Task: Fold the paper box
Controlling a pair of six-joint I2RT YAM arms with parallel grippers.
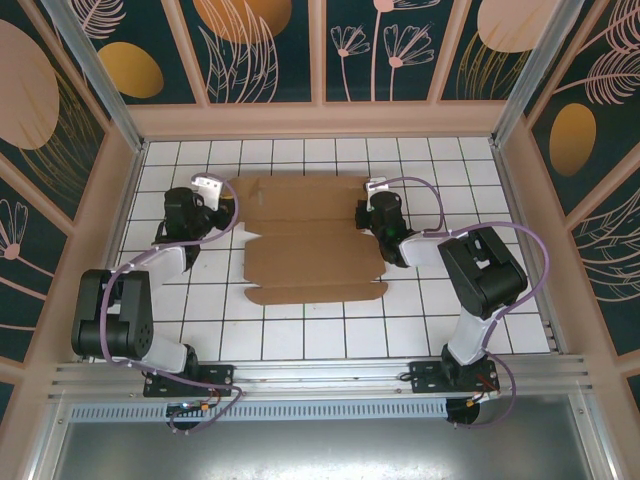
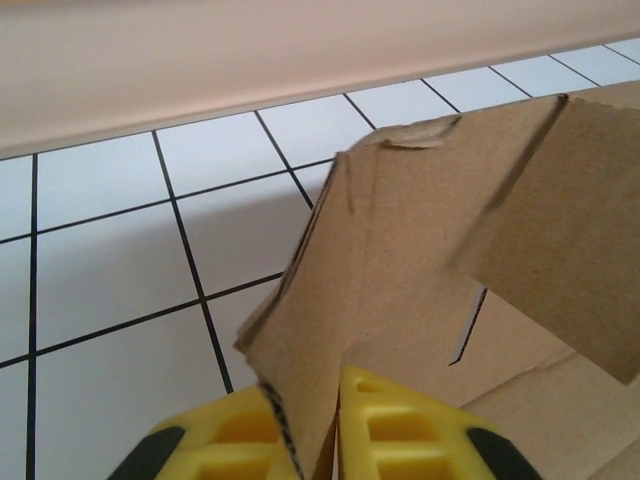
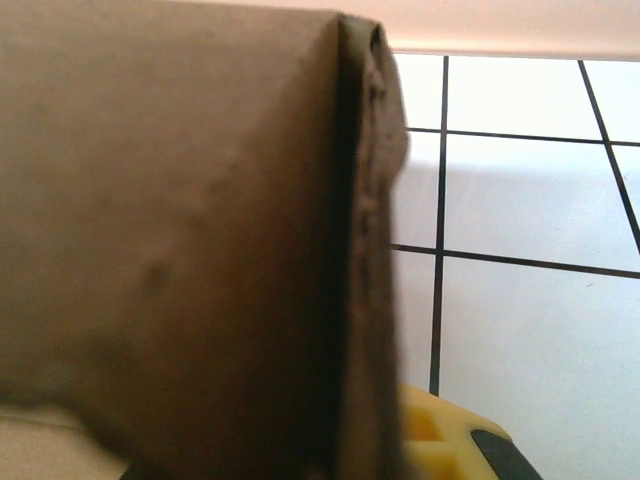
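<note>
The paper box [image 1: 310, 240] lies as a brown cardboard sheet in the middle of the white tiled floor. My left gripper [image 1: 230, 206] sits at the sheet's far left corner. In the left wrist view its yellow fingers [image 2: 400, 435] are shut on a raised flap of the paper box [image 2: 400, 250], which stands up from the floor. My right gripper [image 1: 364, 211] is at the sheet's far right side. Seen from the right wrist, it [image 3: 365, 450] is shut on a flap [image 3: 200, 250] that stands edge-on; one yellow finger [image 3: 440, 440] shows and the other is hidden behind the cardboard.
A low pink wooden wall [image 1: 320, 120] bounds the far side, with side walls [image 1: 115, 230] left and right. Open tiles [image 1: 300, 335] lie between the sheet and the metal rail [image 1: 320, 375] at the near edge. Cables loop beside both arms.
</note>
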